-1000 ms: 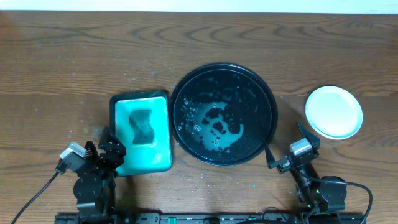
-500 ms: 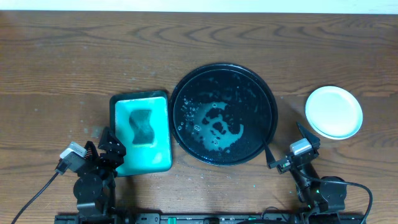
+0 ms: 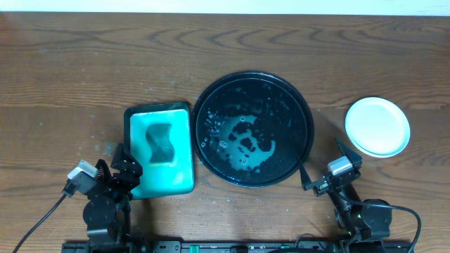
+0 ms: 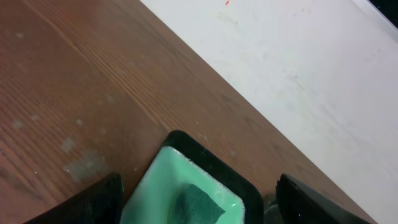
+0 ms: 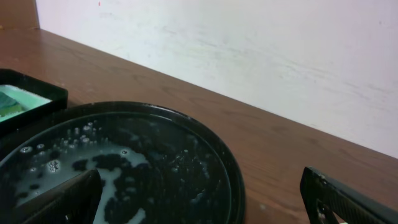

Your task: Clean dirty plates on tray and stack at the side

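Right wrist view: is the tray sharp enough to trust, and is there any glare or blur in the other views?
Right wrist: tray fairly sharp, suds readable, gripper fingers dark and soft at the frame edge. Overhead: even light, white plate nearly blown out. Left wrist: sponge slightly soft, no glare.

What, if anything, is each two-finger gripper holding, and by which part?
Nothing is held: the black left gripper and black right gripper both stand open, empty.

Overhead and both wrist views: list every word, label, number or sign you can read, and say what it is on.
None. No readable text shows on the black tray, the white plate, the green tub, the sponge or the table in any view.
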